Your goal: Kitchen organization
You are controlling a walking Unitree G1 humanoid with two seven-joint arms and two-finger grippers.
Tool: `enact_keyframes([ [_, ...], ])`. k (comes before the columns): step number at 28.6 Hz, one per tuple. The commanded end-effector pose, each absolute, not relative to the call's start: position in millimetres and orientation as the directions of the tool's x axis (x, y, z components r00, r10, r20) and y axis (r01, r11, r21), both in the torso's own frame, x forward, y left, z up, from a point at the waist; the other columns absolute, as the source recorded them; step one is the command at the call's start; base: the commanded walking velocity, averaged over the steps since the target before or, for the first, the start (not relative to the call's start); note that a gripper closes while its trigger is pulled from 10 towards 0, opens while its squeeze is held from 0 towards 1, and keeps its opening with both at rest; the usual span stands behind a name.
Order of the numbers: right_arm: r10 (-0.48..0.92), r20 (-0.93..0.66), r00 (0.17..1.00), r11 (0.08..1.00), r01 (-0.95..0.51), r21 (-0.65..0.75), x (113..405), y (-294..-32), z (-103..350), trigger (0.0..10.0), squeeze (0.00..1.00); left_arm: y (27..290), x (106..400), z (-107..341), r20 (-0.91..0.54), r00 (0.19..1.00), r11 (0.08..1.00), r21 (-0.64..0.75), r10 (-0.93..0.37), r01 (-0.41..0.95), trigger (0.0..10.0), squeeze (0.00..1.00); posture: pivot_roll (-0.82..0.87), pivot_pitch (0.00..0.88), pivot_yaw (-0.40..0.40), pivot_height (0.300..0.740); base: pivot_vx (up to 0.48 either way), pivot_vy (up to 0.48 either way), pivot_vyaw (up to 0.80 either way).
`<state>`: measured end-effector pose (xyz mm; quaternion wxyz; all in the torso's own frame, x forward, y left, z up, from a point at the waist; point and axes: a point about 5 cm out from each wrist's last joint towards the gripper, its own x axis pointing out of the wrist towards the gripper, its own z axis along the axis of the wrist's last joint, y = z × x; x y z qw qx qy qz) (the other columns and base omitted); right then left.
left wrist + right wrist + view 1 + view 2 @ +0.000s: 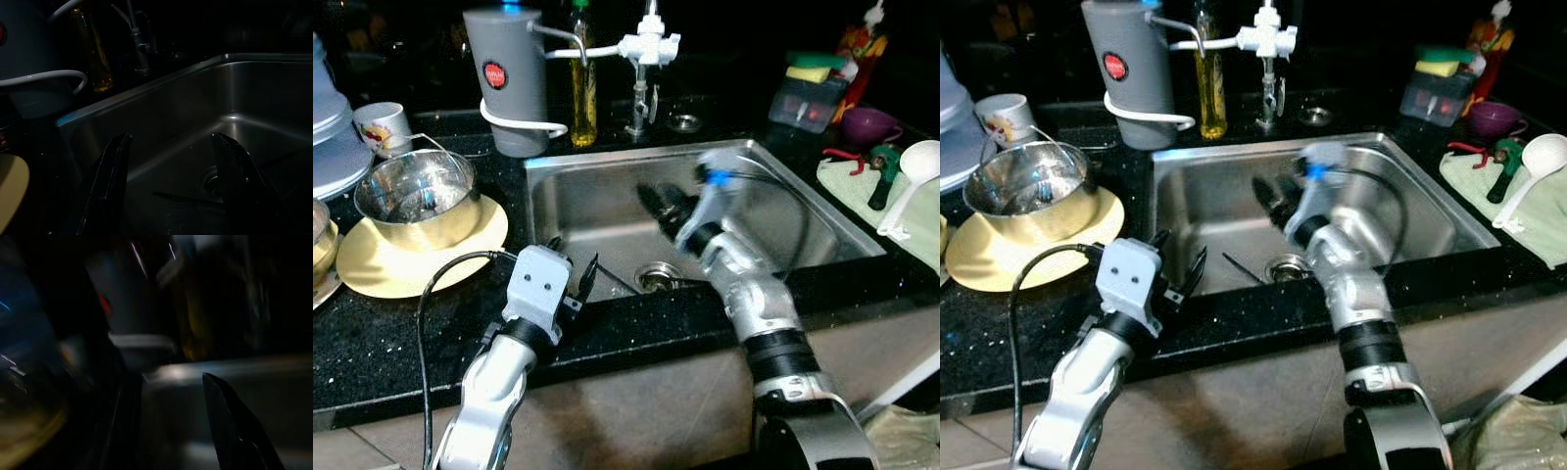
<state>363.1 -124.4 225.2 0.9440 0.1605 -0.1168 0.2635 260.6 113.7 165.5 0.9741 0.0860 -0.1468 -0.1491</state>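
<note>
Moving above the steel sink [822,220]: right claw [658,201], blurred, fingers apart, grasping nothing. Hovering at the sink's near-left edge over the black bench [372,333]: left claw [573,264], spread wide, empty. Sitting left on a yellow plate [372,269]: steel bowl [416,196]. Lying by the drain [656,277]: thin dark stick [186,198].

A steel sink [783,211] sits at the centre of the frame, set into a black speckled counter [372,333]. A thin dark utensil [615,282] lies flat on its floor, just left of the round drain [656,277].
</note>
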Motion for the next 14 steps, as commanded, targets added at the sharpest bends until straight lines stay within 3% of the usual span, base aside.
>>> enact_keyframes([
  [1,0.474,0.390,0.790,0.771,-0.586,0.250,353.1,-129.0,231.3,10.0,0.00,112.9,262.8,164.1,0.245,0.915,0.939,0.208,-0.321,0.274,10.0,0.00,-0.03,0.000,-0.036,0.740,0.000,0.000,0.00],
  [5,0.490,0.420,0.764,0.750,-0.615,0.243,344.6,-130.4,230.7,10.0,0.00,113.5,266.2,168.1,0.254,0.910,0.935,0.222,-0.328,0.275,10.0,0.00,-0.03,0.000,-0.033,0.740,0.000,0.000,0.13],
  [14,0.567,0.468,0.678,0.669,-0.710,0.219,324.2,-128.3,230.2,10.0,0.00,126.5,276.9,187.0,0.306,0.900,0.933,0.279,-0.310,0.226,10.0,0.00,-0.02,0.000,-0.027,0.740,0.000,0.000,0.80],
])
